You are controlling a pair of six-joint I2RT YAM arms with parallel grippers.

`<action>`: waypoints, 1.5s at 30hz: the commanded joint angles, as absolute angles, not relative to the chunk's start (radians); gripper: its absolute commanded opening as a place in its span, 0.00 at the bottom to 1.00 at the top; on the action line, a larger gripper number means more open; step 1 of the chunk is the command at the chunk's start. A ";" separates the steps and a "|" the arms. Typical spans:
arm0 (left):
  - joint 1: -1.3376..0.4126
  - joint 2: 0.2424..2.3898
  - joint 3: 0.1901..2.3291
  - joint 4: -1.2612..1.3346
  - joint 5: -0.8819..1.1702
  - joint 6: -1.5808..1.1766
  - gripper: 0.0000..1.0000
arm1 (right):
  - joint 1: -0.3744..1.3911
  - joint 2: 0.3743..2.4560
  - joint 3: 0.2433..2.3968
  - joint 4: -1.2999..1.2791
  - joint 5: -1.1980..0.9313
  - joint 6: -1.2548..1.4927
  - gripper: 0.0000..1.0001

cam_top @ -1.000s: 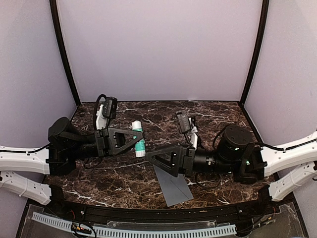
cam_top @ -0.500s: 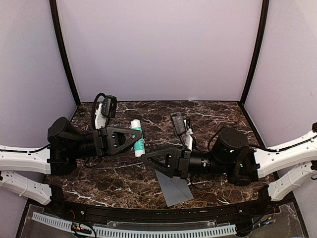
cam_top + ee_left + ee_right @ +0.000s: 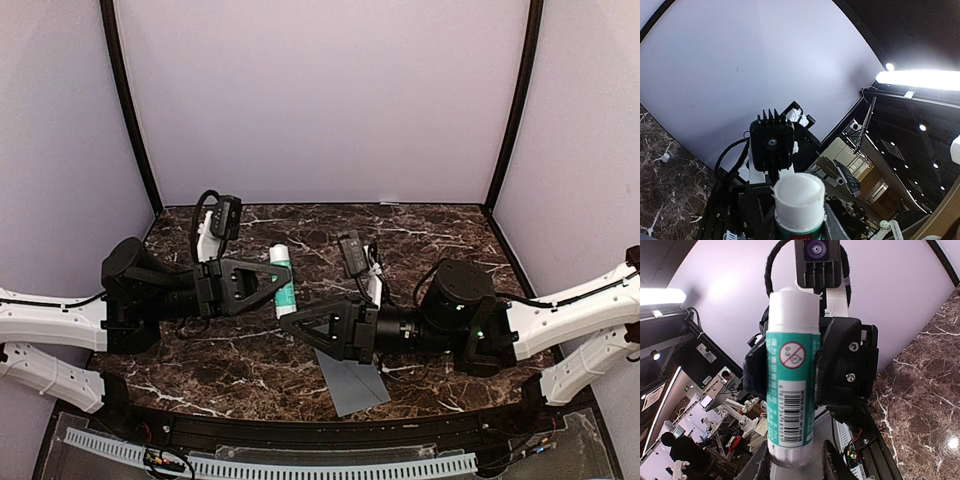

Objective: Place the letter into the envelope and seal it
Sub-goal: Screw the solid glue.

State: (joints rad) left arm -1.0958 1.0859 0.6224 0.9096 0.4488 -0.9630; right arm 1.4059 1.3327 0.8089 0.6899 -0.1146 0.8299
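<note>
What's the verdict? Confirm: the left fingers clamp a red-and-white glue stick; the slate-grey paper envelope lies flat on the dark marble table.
Wrong colour: the right wrist view shows the left fingers clamping a teal-and-white glue stick, not red. The slate-grey paper envelope does lie flat on the dark marble table.

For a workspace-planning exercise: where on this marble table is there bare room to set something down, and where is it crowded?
Bare table runs along the back wall, widest behind the right arm. Crowded: the middle, where left tool and right tool meet at the glue stick near the envelope.
</note>
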 commanded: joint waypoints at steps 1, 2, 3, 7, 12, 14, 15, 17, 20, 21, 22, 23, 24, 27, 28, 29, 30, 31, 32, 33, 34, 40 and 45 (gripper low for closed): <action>-1.092 1.079 0.613 0.966 0.470 -0.973 0.00 | 1.402 1.336 0.840 0.744 -0.115 0.833 0.32; -1.092 1.078 0.611 0.966 0.470 -0.975 0.00 | 1.401 1.336 0.841 0.744 -0.114 0.833 0.32; -1.092 1.078 0.610 0.967 0.469 -0.975 0.00 | 1.401 1.337 0.842 0.744 -0.115 0.833 0.31; -1.092 1.079 0.604 0.976 0.467 -0.979 0.00 | 1.401 1.342 0.847 0.745 -0.116 0.835 0.28; -1.093 1.081 0.603 0.980 0.473 -0.982 0.00 | 1.402 1.345 0.847 0.750 -0.114 0.838 0.18; -1.093 1.081 0.602 0.980 0.474 -0.981 0.00 | 1.402 1.345 0.846 0.746 -0.109 0.837 0.13; -1.093 1.080 0.601 0.979 0.470 -0.980 0.00 | 1.402 1.345 0.847 0.740 -0.104 0.837 0.11; -1.092 1.072 0.593 0.967 0.452 -0.969 0.00 | 1.401 1.343 0.849 0.716 -0.090 0.832 0.10; -1.093 1.055 0.591 0.904 0.415 -0.950 0.00 | 1.401 1.338 0.866 0.647 -0.058 0.823 0.08; -1.092 1.045 0.598 0.882 0.391 -0.935 0.00 | 1.402 1.336 0.874 0.615 -0.041 0.819 0.07; -1.092 1.041 0.601 0.831 0.380 -0.927 0.00 | 1.401 1.334 0.884 0.577 -0.022 0.817 0.06; -1.092 1.033 0.610 0.807 0.358 -0.912 0.00 | 1.401 1.333 0.898 0.531 -0.007 0.813 0.05; -1.093 1.030 0.616 0.755 0.346 -0.904 0.00 | 1.402 1.333 0.916 0.484 0.030 0.808 0.04; -1.092 1.019 0.639 0.650 0.296 -0.873 0.00 | 1.401 1.355 0.988 0.311 0.111 0.797 0.02; -1.092 1.019 0.642 0.632 0.275 -0.871 0.00 | 1.402 1.366 1.015 0.250 0.138 0.793 0.02; -1.092 1.019 0.649 0.599 0.264 -0.868 0.00 | 1.402 1.380 1.045 0.196 0.164 0.789 0.02; -1.093 1.021 0.652 0.582 0.241 -0.867 0.00 | 1.402 1.396 1.076 0.136 0.187 0.787 0.02; -1.092 1.023 0.658 0.550 0.229 -0.868 0.00 | 1.402 1.415 1.110 0.077 0.213 0.785 0.01; -1.092 1.028 0.661 0.535 0.208 -0.868 0.00 | 1.401 1.437 1.157 0.013 0.234 0.784 0.01; -1.092 1.031 0.668 0.507 0.199 -0.869 0.00 | 1.401 1.460 1.193 -0.053 0.254 0.779 0.01; -1.092 1.038 0.671 0.494 0.181 -0.870 0.00 | 1.402 1.485 1.227 -0.101 0.269 0.776 0.00; -1.092 1.082 0.687 0.425 0.123 -0.901 0.00 | 1.411 1.638 1.420 -0.325 0.356 0.766 0.00; -1.092 1.111 0.686 0.414 0.105 -0.930 0.00 | 1.425 1.723 1.523 -0.442 0.423 0.773 0.00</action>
State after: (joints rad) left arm -1.0565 1.0897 0.6403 0.3954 0.0151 -0.8780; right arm 1.4059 1.6482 1.4319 -0.4217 0.3813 0.7998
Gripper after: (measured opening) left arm 0.233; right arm 0.178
